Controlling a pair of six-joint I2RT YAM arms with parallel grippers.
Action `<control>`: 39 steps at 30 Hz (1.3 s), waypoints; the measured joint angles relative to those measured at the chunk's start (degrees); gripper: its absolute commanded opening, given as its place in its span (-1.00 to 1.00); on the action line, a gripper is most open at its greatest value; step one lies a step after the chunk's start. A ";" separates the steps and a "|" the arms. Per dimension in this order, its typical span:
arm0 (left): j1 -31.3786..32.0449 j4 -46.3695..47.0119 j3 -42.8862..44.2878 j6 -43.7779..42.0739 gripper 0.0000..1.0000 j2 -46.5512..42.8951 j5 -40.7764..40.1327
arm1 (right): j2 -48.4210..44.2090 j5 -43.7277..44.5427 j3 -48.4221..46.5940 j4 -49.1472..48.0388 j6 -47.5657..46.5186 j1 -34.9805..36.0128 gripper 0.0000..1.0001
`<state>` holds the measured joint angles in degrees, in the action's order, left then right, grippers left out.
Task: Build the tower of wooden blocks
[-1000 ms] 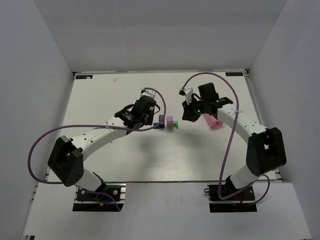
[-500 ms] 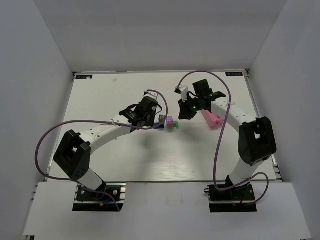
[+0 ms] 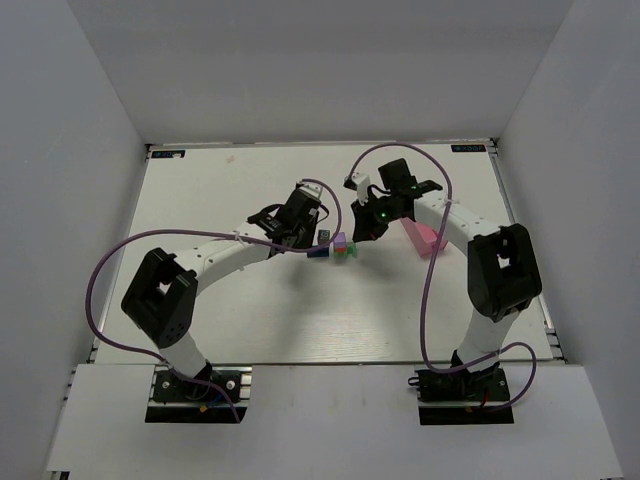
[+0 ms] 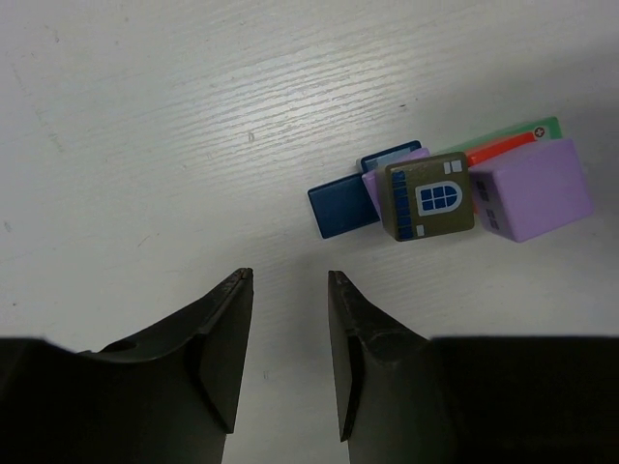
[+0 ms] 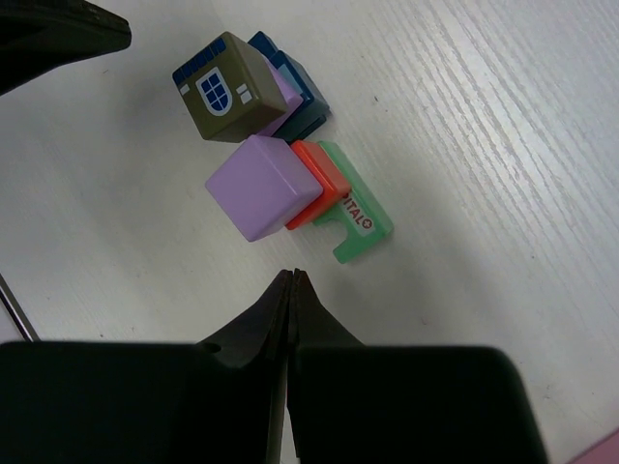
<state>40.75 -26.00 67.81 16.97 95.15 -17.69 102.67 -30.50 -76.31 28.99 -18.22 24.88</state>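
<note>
The wood block tower (image 3: 338,246) is a small cluster at mid-table. In the left wrist view an olive block with a window (image 4: 430,198) sits on a purple one and on blue blocks (image 4: 343,205). Beside it a purple cube (image 4: 530,190) tops a red-orange (image 4: 498,150) and a green block (image 4: 542,128). My left gripper (image 4: 290,275) is open a finger's width with nothing between its jaws, just left of the cluster (image 3: 314,240). My right gripper (image 5: 293,274) is shut and empty, close to the purple cube (image 5: 263,186) and green block (image 5: 353,217), right of the cluster (image 3: 361,236).
A pink tray (image 3: 427,240) lies on the white table right of the right gripper, partly under that arm. Purple cables loop from both arms. Grey walls enclose the table on three sides.
Both arms have closed in on the cluster, the left wrist shifting right and the right wrist shifting left. The blocks have not moved.
</note>
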 measured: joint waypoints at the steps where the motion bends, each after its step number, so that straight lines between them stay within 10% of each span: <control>1: -0.04 0.17 0.09 -0.02 -0.05 0.07 0.17 | 0.26 -0.11 -0.20 0.07 0.00 0.07 -0.96; 39: -0.52 0.76 0.11 -0.04 -0.05 0.07 0.50 | 6.58 1.75 -3.15 1.18 2.62 0.70 -0.98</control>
<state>40.23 -25.23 67.92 16.93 95.22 -17.19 109.25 -28.75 -79.46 30.17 -15.59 25.58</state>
